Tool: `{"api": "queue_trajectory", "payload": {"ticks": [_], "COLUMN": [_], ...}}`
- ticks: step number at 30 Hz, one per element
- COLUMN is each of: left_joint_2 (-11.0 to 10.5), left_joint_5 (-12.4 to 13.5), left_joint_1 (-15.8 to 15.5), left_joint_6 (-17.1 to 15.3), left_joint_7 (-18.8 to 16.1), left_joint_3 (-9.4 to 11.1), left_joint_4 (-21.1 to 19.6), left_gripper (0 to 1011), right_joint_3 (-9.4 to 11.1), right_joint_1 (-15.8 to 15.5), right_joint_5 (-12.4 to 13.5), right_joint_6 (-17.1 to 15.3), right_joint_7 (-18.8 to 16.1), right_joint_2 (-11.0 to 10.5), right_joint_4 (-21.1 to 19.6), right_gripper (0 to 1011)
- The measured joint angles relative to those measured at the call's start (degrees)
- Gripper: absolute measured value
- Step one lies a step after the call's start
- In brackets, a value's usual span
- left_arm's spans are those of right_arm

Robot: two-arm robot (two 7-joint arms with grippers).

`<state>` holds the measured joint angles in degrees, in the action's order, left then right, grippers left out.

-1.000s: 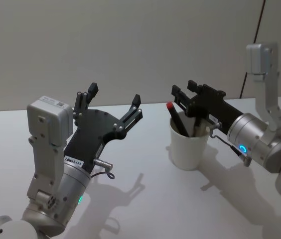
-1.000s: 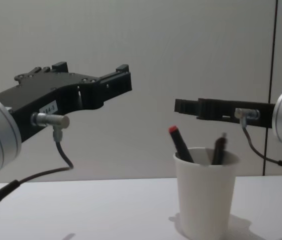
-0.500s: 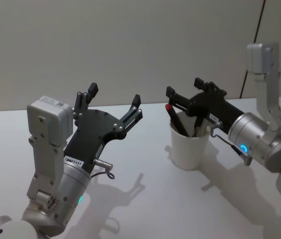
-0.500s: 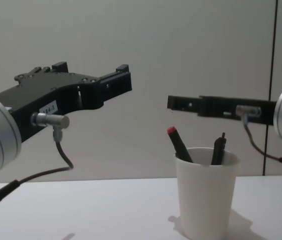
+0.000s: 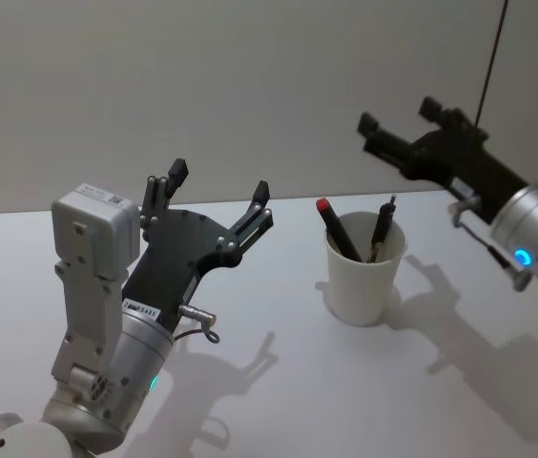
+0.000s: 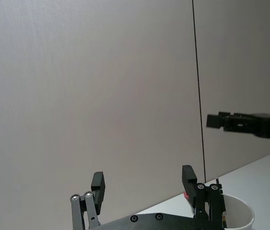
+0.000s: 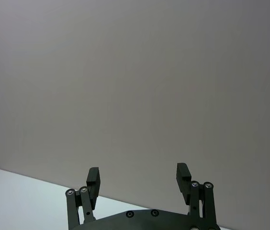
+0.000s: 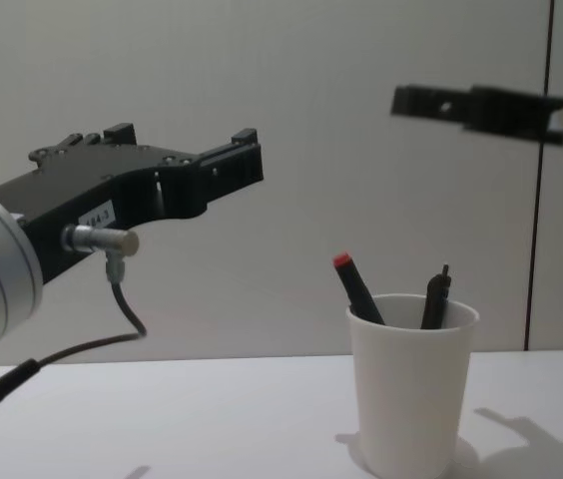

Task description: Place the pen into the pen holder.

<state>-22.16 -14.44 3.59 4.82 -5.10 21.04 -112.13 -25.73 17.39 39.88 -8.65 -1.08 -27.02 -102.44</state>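
Comparing with the head view of one second ago, the right gripper (image 5: 398,129) no longer sits low over the pen holder (image 5: 364,283); it now stands raised well above the cup and back toward the right, with its fingers (image 7: 93,180) spread apart and nothing between them. In the chest view the right gripper (image 8: 411,102) has likewise gone from just above the cup rim to high in the upper right, well clear of the pens. The left gripper (image 5: 219,183) has not shifted: it is held off the table (image 5: 279,382) on the left side, jaws spread and empty, well apart from the cup. The pen holder (image 8: 408,394) is a plain white paper cup with a rolled rim, tapering slightly toward its base, standing upright on the white table to the right of centre, in the same spot as before. Two pens stand in it. A dark pen with a red cap (image 5: 337,227) leans against the left side of the rim, its red tip (image 8: 342,261) projecting above the cup. A black pen (image 8: 434,295) leans against the right side, its narrow end pointing up just above the rim. Neither gripper touches the cup or either pen.
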Motion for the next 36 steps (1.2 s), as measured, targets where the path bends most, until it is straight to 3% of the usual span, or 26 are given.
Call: {"api": "queue_trajectory", "payload": {"ticks": [7,16,29,36], "left_joint_2": [0.0,0.0,0.0,0.0], "left_joint_5": [0.0,0.0,0.0,0.2], "left_joint_1": [0.0,0.0,0.0,-1.4], "left_joint_6": [0.0,0.0,0.0,-0.4], "left_joint_7": [0.0,0.0,0.0,0.5], "left_joint_3": [0.0,0.0,0.0,0.4], "left_joint_4": [0.0,0.0,0.0,1.6], "left_gripper": [1003,1003,1003,1003], "right_joint_3": [1.8,2.9,3.4,4.2], "right_joint_1": [-1.5,-2.4,-2.9,-4.0], "right_joint_5": [2.5,4.0,4.7,2.6], "right_joint_6": [1.4,2.3,2.7,3.0], "right_joint_7": [1.0,1.5,1.8,1.6], "right_joint_2": [-3.0,-4.8,-5.6,-4.6], "right_joint_4": [-3.4,-5.5,-6.5,-6.0], "right_gripper": [1001,1002,1001,1001]}}
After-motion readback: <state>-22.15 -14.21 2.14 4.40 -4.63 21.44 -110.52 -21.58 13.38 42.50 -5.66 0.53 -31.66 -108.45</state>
